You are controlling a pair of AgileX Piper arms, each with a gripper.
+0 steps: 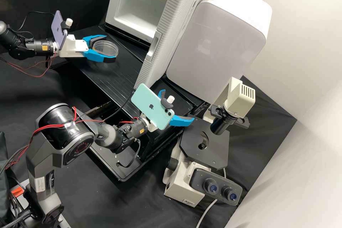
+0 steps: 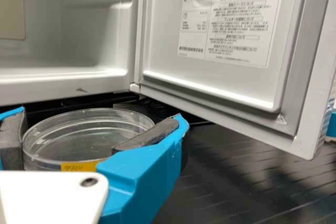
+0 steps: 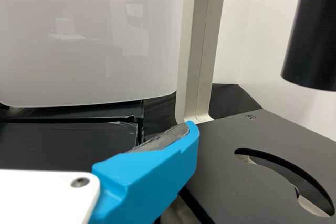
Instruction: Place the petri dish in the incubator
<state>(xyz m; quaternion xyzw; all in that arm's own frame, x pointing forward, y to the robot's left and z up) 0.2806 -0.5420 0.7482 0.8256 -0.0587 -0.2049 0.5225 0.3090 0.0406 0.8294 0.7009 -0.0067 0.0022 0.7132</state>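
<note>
Between the blue fingers [image 2: 149, 179] of the left gripper [image 1: 104, 47], just in front of the open incubator [image 1: 137, 5], the petri dish [image 1: 107, 47] is being carried level and low over the black ribbed bench top [image 1: 114, 78]. The fingers are clamping its round wall from opposite sides, with grey foam pads [image 2: 147, 136] pressing the rim; the soft facing is probably sparing the thin clear plastic from slipping or cracking. The dish is looking shallow, circular and transparent, with a small yellow label [image 2: 79, 167] on its side; it is riding at about the height of the cabinet's floor lip, which seems a sensible height for sliding it straight in. The incubator is showing smooth white moulded walls; its door [image 1: 171, 32], ribbed outside and bearing a printed sheet inside, is standing swung wide, leaving the mouth free. Well apart from the dish, the right gripper [image 1: 185, 119] is hanging beside the microscope [image 1: 203, 156], out of the likely path; its one visible finger [image 3: 157, 166] is showing a bare pad with nothing against it, so it is reading as open and empty, just over the matte black stage [image 3: 262, 156] with its rounded slot.
</note>
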